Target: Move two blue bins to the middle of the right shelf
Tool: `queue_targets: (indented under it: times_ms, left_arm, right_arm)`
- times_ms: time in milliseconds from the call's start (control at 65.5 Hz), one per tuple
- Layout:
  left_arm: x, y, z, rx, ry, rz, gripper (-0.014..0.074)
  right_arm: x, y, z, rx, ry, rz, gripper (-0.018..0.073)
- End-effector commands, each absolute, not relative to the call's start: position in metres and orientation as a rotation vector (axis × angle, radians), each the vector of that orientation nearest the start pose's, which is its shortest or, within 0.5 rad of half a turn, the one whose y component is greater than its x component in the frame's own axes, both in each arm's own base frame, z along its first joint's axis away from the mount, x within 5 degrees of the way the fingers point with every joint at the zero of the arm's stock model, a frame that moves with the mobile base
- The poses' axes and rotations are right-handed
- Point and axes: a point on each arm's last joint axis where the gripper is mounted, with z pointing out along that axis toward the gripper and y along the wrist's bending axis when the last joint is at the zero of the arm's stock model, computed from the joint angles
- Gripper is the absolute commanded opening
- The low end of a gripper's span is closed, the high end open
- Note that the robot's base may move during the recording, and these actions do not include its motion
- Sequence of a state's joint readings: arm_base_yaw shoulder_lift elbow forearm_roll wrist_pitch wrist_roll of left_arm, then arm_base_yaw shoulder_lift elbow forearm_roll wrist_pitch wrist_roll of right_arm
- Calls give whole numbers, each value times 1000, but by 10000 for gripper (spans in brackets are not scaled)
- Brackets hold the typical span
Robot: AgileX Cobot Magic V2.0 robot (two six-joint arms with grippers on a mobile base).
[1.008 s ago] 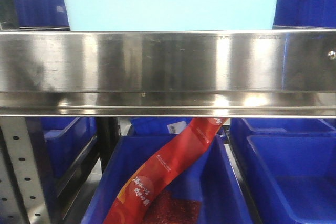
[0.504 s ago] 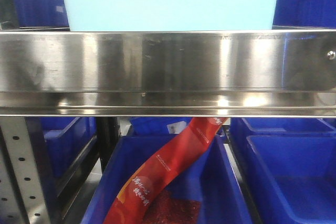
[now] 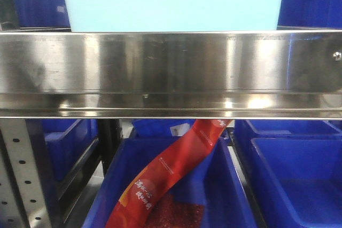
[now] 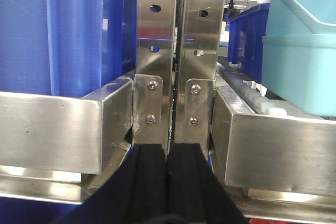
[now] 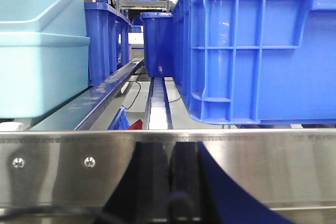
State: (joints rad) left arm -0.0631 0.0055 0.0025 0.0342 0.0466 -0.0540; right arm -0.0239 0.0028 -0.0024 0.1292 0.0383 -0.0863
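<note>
A pale blue bin stands on the steel shelf tier behind its broad shiny front rail. The wrist views show it as a pale tub with a second pale tapered body rising out of its rim, seemingly nested. My left gripper is shut on nothing, low in front of the two perforated uprights, left of the bin. My right gripper is shut and empty, just in front of the rail, right of the pale bin.
Dark blue bins crowd the shelves: one left of the uprights, one large to the right, others behind. Below the rail a dark blue bin holds a red packet. A roller track runs back.
</note>
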Motion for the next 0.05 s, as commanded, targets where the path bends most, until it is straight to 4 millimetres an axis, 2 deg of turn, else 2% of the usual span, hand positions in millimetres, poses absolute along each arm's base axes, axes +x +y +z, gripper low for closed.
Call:
queue_targets:
  times_ms: [0, 31]
  left_arm:
    - [56, -4, 211, 33, 1511, -76, -111]
    - [56, -4, 211, 33, 1511, -76, -111]
  right_arm:
    - [56, -1, 212, 52, 1497, 12, -162]
    - [56, -1, 212, 52, 1497, 12, -162]
